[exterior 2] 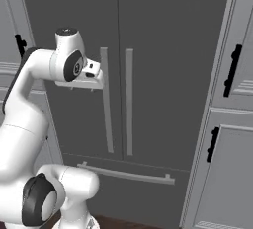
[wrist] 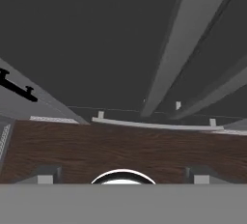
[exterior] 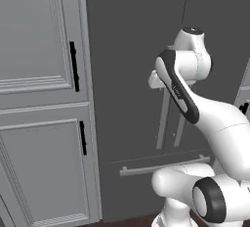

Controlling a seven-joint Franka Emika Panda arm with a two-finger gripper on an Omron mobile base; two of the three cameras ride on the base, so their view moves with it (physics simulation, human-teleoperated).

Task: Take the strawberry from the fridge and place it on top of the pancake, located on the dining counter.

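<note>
Here the gripper (exterior 2: 95, 77), jaws wide and empty, sits just beside the left upright bar handle (exterior 2: 105, 99) of the shut fridge (exterior 2: 163, 50), so the strawberry must lie unseen behind those doors, beyond the hand.

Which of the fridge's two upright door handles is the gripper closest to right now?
The left door's handle: the open gripper sits right beside its upper part, while the right door's handle stands farther off across the seam.

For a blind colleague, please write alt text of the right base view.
A white robot arm reaches its open hand to the left bar handle of the closed dark grey fridge. Light grey cabinets with black handles stand at the right.
</note>
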